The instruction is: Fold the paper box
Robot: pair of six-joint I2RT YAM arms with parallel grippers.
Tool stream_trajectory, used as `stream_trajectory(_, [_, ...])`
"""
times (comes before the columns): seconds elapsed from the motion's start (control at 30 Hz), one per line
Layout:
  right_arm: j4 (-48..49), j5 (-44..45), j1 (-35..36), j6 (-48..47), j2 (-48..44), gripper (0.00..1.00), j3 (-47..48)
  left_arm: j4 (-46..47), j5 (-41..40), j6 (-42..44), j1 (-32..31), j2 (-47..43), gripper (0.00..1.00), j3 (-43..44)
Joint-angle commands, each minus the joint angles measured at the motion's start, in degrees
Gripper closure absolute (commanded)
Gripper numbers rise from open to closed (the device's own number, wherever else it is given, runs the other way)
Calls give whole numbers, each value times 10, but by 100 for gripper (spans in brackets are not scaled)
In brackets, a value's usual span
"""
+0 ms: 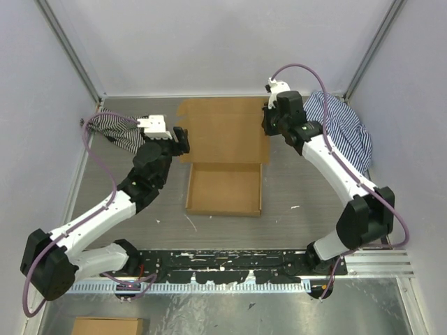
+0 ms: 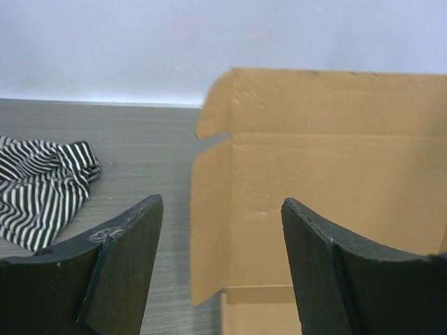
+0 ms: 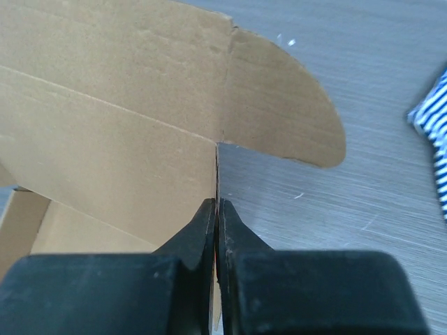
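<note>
Paper box (image 1: 223, 164): lies in the middle of the table (image 1: 293, 192), brown, between the two arms. Shows its near part already as a shallow tray with low walls, and its wide lid panel reaching from there toward the far wall. Appears in both wrist views with this panel raised from the table surface and with a rounded side flap at each end.

Left gripper (image 1: 183, 139): moves just beside the left edge of the lid panel, fingers (image 2: 133, 258) well apart, nothing between them. Looks straight at the left side flap of the box (image 2: 335, 181) from the left wrist camera; impossible to tell if touching it.

Right gripper (image 1: 267, 122): sits at the right edge of the lid panel. Pinches with both fingers (image 3: 195, 237) pressed together on the thin cardboard edge, close to the fold where the right side flap begins.

Black-and-white striped cloth (image 1: 115, 129): lies at the far left, near the left gripper, apart from the box. Blue-and-white striped cloth (image 1: 346, 132): lies at the far right, behind the right arm.
</note>
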Motion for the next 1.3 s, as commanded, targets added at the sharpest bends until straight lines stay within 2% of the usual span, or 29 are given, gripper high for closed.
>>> stream_trajectory(0.0, [111, 70, -2, -37, -77, 99, -31, -110, -63, 15, -2, -16, 22, 84])
stream_trajectory(0.1, [125, 51, -3, -63, -95, 99, -43, -183, -52, 38, -1, 7, 20, 146])
stream_trajectory(0.23, [120, 33, -3, -75, -98, 99, -53, -291, -1, 52, 7, 65, 25, 230])
stream_trajectory(0.47, [171, 15, -4, -65, -160, 99, -144, -363, 76, 48, 32, 140, 27, 296])
stream_trajectory(0.63, [189, 0, -3, -75, -203, 99, -184, -415, 132, 42, 86, 179, 22, 348])
stream_trajectory(0.83, [179, -14, -4, -76, -203, 99, -179, -423, 271, 10, 160, 203, 24, 377])
stream_trajectory(1.0, [178, -24, -4, -73, -190, 99, -176, -402, 355, -5, 169, 209, 28, 371])
stream_trajectory(1.17, [175, -37, -3, -70, -183, 99, -171, -401, 392, -31, 169, 231, 35, 371])
stream_trajectory(1.27, [172, -42, -3, -70, -182, 99, -169, -402, 388, -37, 169, 243, 37, 371])
